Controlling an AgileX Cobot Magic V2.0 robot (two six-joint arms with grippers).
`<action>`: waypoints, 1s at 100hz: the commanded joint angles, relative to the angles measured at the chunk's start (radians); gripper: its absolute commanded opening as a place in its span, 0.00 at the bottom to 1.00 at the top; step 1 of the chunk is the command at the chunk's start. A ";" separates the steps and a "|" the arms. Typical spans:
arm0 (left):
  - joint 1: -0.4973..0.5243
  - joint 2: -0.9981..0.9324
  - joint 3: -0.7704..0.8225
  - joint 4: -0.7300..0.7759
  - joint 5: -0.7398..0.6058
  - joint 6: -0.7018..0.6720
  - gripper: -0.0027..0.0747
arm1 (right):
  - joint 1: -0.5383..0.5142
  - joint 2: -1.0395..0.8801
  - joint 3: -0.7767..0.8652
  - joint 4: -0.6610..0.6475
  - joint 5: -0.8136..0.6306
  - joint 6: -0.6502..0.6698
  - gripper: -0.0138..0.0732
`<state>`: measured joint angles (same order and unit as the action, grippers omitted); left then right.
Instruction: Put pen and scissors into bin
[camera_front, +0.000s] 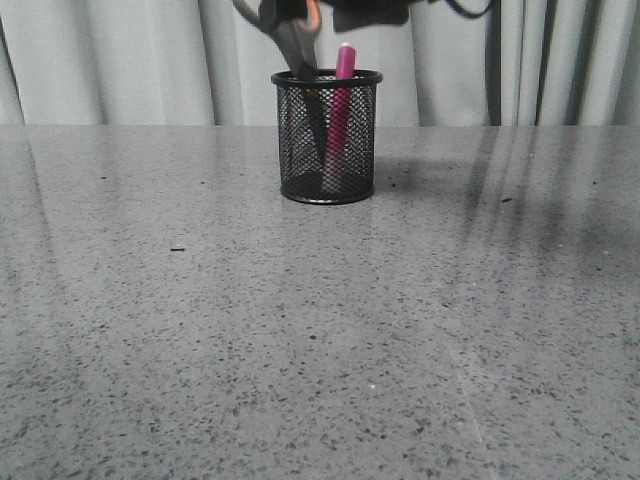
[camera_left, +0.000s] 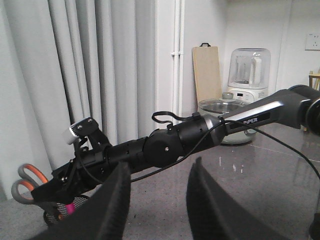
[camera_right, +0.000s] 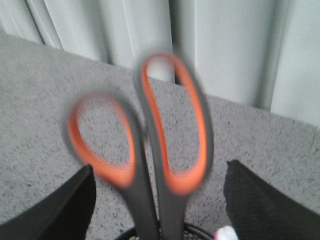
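The wire-mesh pen cup (camera_front: 327, 137) stands upright on the grey speckled surface (camera_front: 320, 340). The magenta marker (camera_front: 338, 118) stands in it, cap above the rim. The scissors (camera_front: 296, 45) stand blades-down in the cup, beside the marker, handles above the rim. The right claw (camera_right: 160, 200) is spread wide, its fingers (camera_right: 252, 200) apart from the handles, holding nothing. The left claw (camera_left: 156, 200) is open and empty, raised above the surface.

light: soft, even | scissors (camera_right: 160, 150) blurred, perhaps motion | table (camera_front: 300, 350) sheen
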<state>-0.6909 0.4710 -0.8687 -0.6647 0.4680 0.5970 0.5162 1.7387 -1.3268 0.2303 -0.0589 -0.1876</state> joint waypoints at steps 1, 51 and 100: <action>-0.002 0.015 -0.021 -0.025 -0.079 -0.007 0.30 | -0.007 -0.116 -0.026 -0.003 -0.054 -0.001 0.72; 0.006 0.015 0.066 0.097 -0.273 -0.012 0.13 | -0.014 -0.739 0.198 -0.176 0.200 -0.002 0.08; 0.093 0.015 0.351 -0.071 -0.424 -0.060 0.01 | -0.014 -1.719 0.873 -0.255 0.231 -0.002 0.08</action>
<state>-0.5994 0.4743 -0.4989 -0.7074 0.1261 0.5477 0.5078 0.1169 -0.4850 -0.0110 0.2213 -0.1876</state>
